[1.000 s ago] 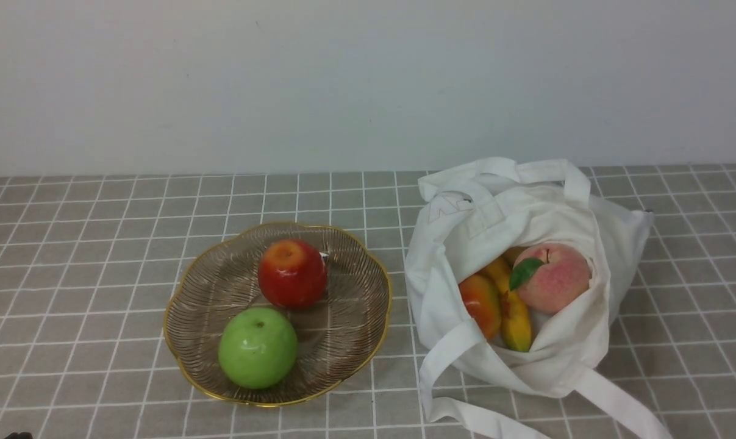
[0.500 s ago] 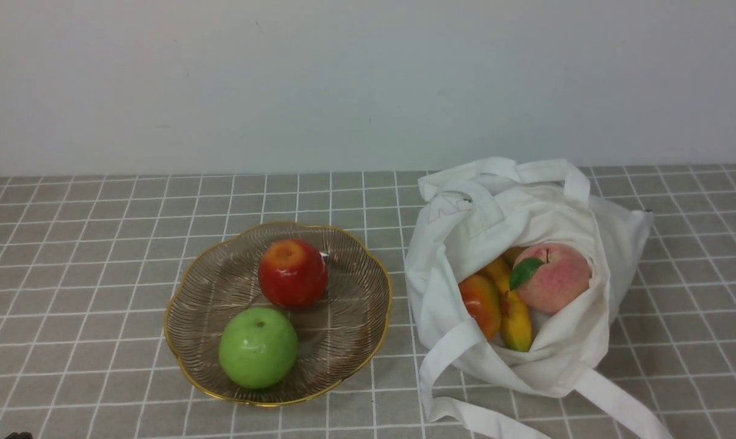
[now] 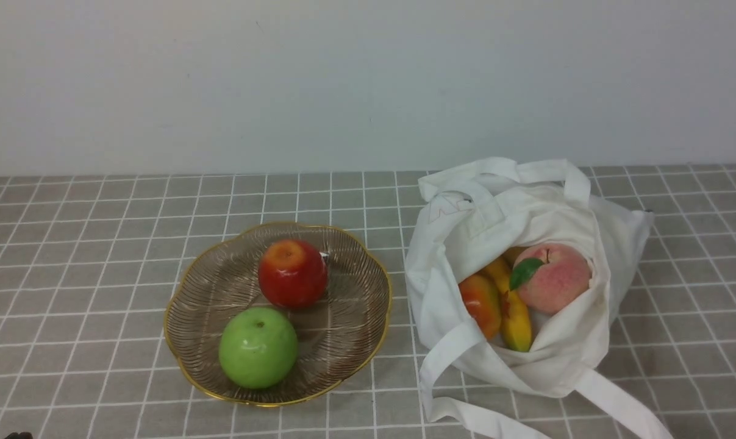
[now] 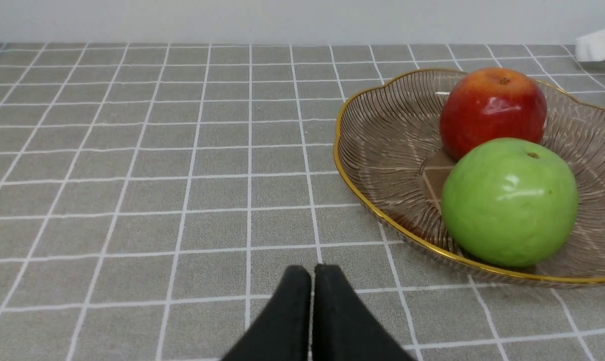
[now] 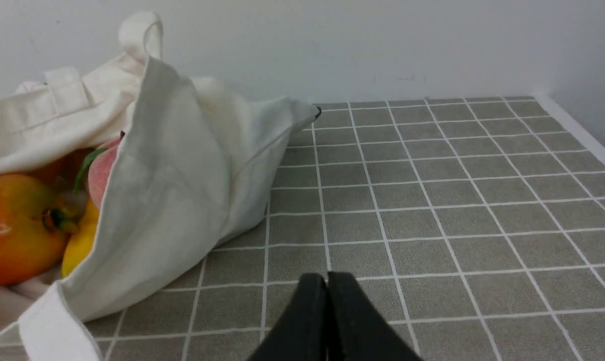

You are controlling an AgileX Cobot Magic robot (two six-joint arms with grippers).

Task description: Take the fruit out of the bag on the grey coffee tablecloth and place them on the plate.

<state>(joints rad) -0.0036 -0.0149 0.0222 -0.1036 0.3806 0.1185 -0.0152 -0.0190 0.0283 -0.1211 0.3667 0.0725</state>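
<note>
We see a red apple (image 3: 292, 273) and a green apple (image 3: 258, 347) on a gold-rimmed glass plate (image 3: 349, 320). Right of it, a white bag (image 3: 544, 366) holds a peach (image 3: 553, 278) (leaf showing) and other fruit (image 3: 480, 305). Our left gripper (image 4: 313, 273) and right gripper (image 5: 327, 281) are each pressed together.

White cloth bag (image 5: 182, 165) with fruit (image 5: 19, 228) inside, on grid-lined grey tablecloth (image 5: 432, 225).

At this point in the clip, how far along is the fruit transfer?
Barely begun, it seems: a red apple and a green apple sit in the dish. Neither gripper holds anything. The peach, mango-like fruit and yellow fruit remain inside the bag.
</note>
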